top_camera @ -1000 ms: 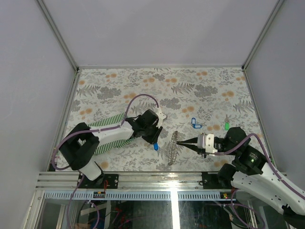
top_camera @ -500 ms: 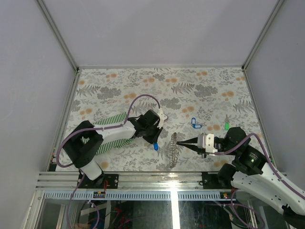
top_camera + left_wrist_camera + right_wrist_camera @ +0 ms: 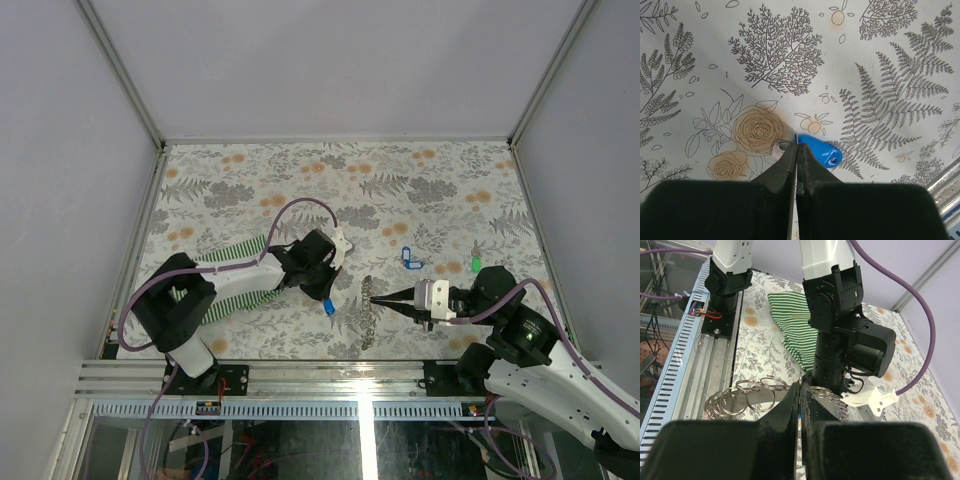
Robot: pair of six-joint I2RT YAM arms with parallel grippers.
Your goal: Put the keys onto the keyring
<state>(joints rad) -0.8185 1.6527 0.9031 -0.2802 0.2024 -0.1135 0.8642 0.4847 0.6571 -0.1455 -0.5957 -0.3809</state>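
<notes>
My left gripper [image 3: 325, 297] is shut on a blue key [image 3: 328, 308]. In the left wrist view its tips [image 3: 796, 146] pinch the blue key [image 3: 821, 150] where the tag meets its small metal loop [image 3: 781, 148], low over the table. My right gripper [image 3: 374, 297] is shut on the keyring [image 3: 369, 314], a silvery chain of small rings that hangs from the tips. In the right wrist view the keyring [image 3: 742, 397] spreads to both sides of the shut gripper [image 3: 799, 385]. Two more blue keys [image 3: 410, 259] and a green key [image 3: 476, 264] lie further back on the right.
A green striped cloth [image 3: 232, 276] lies under the left arm and shows in the right wrist view [image 3: 790, 320]. The floral table cover [image 3: 400, 190] ends at a metal rail [image 3: 350, 372] at the near edge. Grey walls stand on three sides.
The keyring has shifted slightly right in the right gripper's hold. The left arm has adjusted a little, with the blue key still near the same spot.
</notes>
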